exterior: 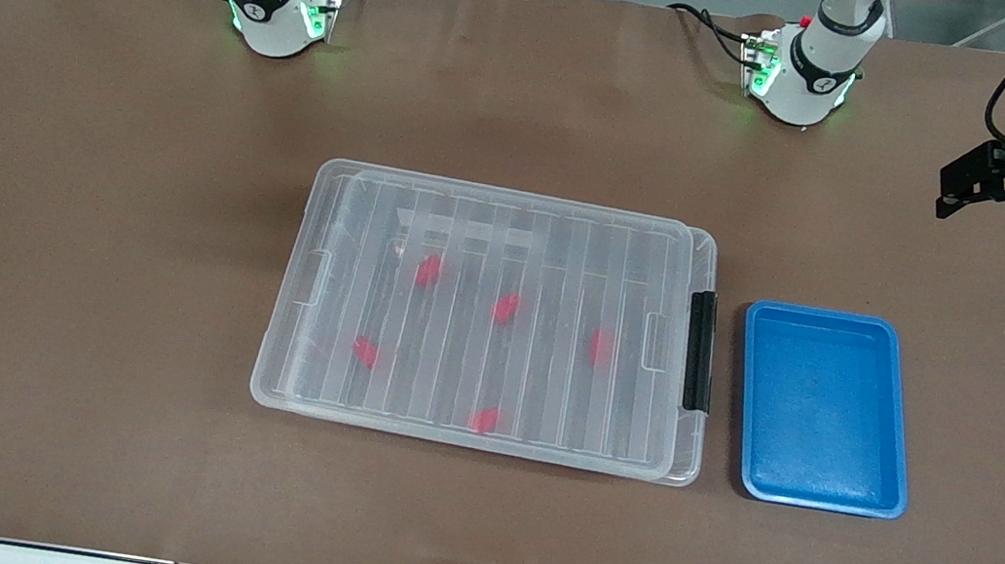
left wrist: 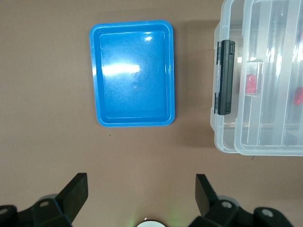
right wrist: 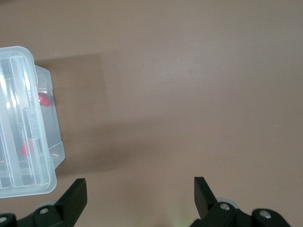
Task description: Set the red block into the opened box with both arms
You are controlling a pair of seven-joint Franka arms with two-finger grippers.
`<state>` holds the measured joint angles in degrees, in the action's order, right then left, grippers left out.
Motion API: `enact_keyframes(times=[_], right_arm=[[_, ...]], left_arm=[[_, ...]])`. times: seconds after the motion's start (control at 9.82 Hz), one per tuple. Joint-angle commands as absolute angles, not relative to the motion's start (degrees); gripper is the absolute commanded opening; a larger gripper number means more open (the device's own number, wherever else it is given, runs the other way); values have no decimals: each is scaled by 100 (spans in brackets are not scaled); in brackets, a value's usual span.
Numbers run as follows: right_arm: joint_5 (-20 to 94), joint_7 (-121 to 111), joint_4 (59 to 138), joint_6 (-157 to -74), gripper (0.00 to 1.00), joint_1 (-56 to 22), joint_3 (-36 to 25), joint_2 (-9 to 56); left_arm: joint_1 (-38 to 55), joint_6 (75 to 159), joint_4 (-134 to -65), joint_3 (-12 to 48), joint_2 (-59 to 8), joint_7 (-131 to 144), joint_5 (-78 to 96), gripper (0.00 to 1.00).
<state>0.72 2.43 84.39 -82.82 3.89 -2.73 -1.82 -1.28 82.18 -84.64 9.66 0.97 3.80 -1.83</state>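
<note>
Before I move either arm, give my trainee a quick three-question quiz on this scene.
1. How many red blocks lie under the lid of the box?
2. True or false: the blue tray holds a block.
3. The left gripper and right gripper are: A) both open B) both shut C) one of each.

Key: 1) five; 2) false, nothing in it; 3) A.
</note>
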Motion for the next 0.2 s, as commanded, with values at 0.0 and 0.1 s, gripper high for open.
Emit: enact_keyframes(times=[0.0, 0.1], right_arm=[[-62, 316, 8385, -8297, 100, 378, -255, -167], [-62, 316, 8385, -8306, 100, 387, -255, -167]], left_arm=[[-132, 8235, -8613, 958, 53, 413, -70, 100], [-141, 8235, -8613, 967, 53, 422, -53, 100]])
